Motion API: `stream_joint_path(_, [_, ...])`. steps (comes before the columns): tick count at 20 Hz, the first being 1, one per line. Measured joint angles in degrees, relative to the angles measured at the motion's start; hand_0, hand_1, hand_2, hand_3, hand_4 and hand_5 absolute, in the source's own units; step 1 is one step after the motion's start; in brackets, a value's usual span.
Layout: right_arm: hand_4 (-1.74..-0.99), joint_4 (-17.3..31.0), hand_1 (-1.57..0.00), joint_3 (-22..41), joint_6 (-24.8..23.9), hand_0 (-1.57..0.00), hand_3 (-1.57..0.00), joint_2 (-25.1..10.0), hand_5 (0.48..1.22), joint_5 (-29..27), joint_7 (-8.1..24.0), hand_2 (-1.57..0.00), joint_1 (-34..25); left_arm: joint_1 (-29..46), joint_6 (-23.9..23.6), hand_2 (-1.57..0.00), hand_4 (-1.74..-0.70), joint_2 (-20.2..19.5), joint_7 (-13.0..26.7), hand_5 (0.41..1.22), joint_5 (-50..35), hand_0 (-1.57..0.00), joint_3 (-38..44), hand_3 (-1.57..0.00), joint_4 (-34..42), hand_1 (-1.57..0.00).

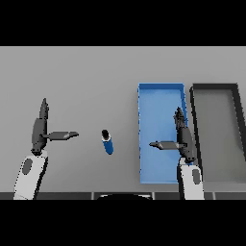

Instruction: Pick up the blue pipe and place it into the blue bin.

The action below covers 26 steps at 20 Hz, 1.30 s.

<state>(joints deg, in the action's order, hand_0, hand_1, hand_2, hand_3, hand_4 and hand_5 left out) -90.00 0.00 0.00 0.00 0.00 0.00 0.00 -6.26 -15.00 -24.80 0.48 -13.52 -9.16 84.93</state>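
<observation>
Head view looks down on a grey surface [86, 77] that runs bare from the far edge to the near one across the whole left and middle. The blue pipe [108, 142] lies on it by itself, a short cylinder with a dark cap at its far end, tilted slightly so the blue end points toward the robot. It touches nothing; open surface surrounds it on every side.

The left hand [40, 129] hangs above the surface to the left of the pipe, fingers straight and pointing away, thumb stretched sideways toward the pipe. A clear gap lies between the thumb tip and the pipe. This hand holds nothing.

The blue bin [142, 144] sits right of the pipe, a long rectangle with low walls, its left wall near the pipe but apart from it. The right hand [183, 137] hovers over the bin's right side, fingers extended, thumb out to the left over the bin floor, grasping nothing.

A dark grey bin [236, 120] stands just beside the blue one on the right, their long walls nearly touching. No writing or label is legible on anything.
</observation>
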Motion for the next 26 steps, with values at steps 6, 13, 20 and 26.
stream_joint_path(6, [-1.254,0.4,0.00,-1.0,0.5,0.00,0.00,-1.1,0.598,-0.8,0.1,0.00,-0.4,0.0,-0.3,0.00,-1.19,0.8,-0.5,0.605,0.5,0.00,-0.6,0.00,0.0,0.00])
stream_joint_path(13, [-1.228,-6.6,0.00,5.5,3.8,0.00,0.00,-8.5,0.595,9.3,-2.8,0.00,7.0,2.3,18.6,0.00,-1.17,-9.3,-6.4,0.605,-2.6,0.00,-2.8,0.00,-0.4,0.00])
stream_joint_path(20, [-1.242,-5.7,0.00,5.2,4.6,0.00,0.00,-8.7,0.618,8.3,-3.6,0.00,5.7,5.1,28.7,0.00,-1.18,-12.4,-6.0,0.544,-2.3,0.00,-9.2,0.00,5.7,0.00])
stream_joint_path(26, [-1.290,-5.6,0.00,5.5,5.2,0.00,0.00,-8.5,0.646,8.0,-4.1,0.00,5.5,4.2,29.9,0.00,-1.21,-9.2,-2.0,0.494,1.2,0.00,-15.5,0.00,8.6,0.00])
